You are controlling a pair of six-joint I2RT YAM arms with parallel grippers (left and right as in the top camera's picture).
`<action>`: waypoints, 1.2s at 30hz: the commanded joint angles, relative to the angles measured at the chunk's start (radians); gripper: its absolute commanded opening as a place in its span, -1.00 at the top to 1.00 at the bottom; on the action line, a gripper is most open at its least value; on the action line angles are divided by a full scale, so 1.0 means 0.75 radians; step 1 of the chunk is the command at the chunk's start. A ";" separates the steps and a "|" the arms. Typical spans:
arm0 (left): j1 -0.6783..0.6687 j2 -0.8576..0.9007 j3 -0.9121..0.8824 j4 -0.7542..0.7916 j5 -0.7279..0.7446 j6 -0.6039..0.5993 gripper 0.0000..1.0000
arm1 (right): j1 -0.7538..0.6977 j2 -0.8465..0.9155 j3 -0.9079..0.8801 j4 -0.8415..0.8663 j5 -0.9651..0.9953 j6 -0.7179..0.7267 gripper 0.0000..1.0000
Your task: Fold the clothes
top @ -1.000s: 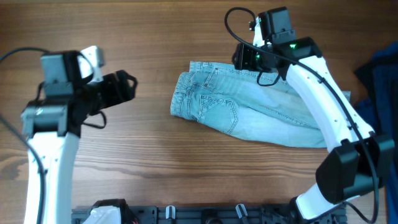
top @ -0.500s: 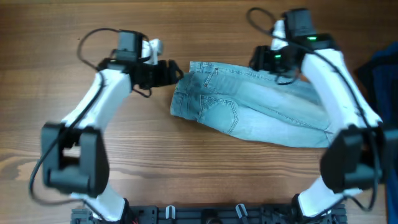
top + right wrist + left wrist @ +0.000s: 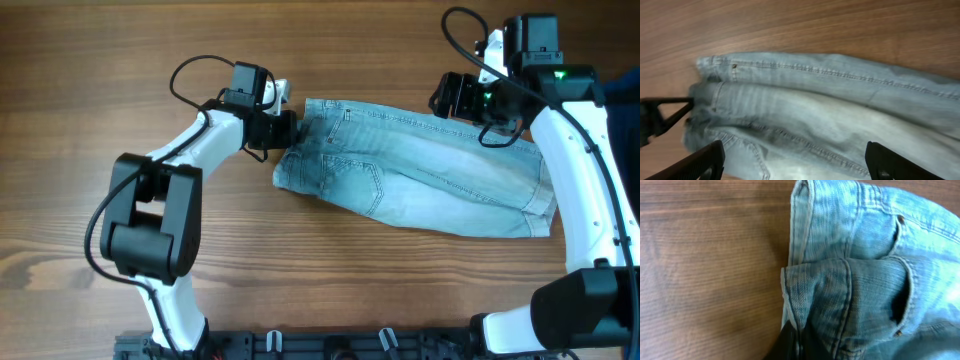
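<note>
1. Faded light-blue denim from overhead: shorts (image 3: 420, 170) lying flat on the wooden worktop (image 3: 300, 280), waistband (image 3: 288, 160) at the left end, legs running off to the right.
2. Shown from overhead alone: dark blue fabric (image 3: 620, 110) at the right edge of the worktop, and both arms at once. Left hand (image 3: 285, 130) at the upper corner of the waistband. Right hand (image 3: 452, 95) over the top edge of the shorts, well apart from the left one.
3. Close up in the left wrist view, too fine to make out from above: shorts (image 3: 865, 255) with doubled seams along the waistband, a dark pocket opening (image 3: 902, 300) and small metal rivets (image 3: 900, 220).
4. In that same view, both dark fingers (image 3: 790, 342) of the left hand pinching the waistband edge at the bottom of the frame. Hand clenched on the cloth, not released.
5. From the right wrist: shorts (image 3: 815, 110) spread below. Right hand (image 3: 797, 161) released, fingertips (image 3: 702, 160) set wide apart at either side of the frame, holding nothing. Dark tip of the left hand (image 3: 655, 120) visible at the waistband end.
</note>
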 commanded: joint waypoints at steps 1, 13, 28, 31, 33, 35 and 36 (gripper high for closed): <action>0.011 -0.169 0.011 -0.107 -0.028 0.065 0.92 | -0.005 -0.003 0.016 0.014 0.091 -0.015 -0.82; 0.010 -0.329 0.011 -1.016 -0.183 0.035 0.92 | -0.097 -0.003 0.016 0.039 0.223 0.092 -0.93; -0.020 -0.329 0.011 -1.201 -0.076 0.028 0.92 | -0.201 0.379 0.013 0.064 0.218 0.089 0.10; -0.042 -0.329 0.011 -1.193 -0.069 0.025 0.92 | -0.201 0.467 0.013 0.080 0.218 0.091 0.11; -0.068 -0.329 0.011 -1.213 -0.070 0.023 0.92 | -0.204 0.532 0.013 0.100 0.224 0.090 -0.02; -0.107 -0.329 0.011 -1.240 -0.070 0.023 0.92 | -0.229 0.562 0.013 0.130 0.223 0.091 -0.17; -0.122 -0.329 0.011 -1.254 -0.070 0.022 0.92 | -0.248 0.562 0.013 0.150 0.223 0.090 -0.29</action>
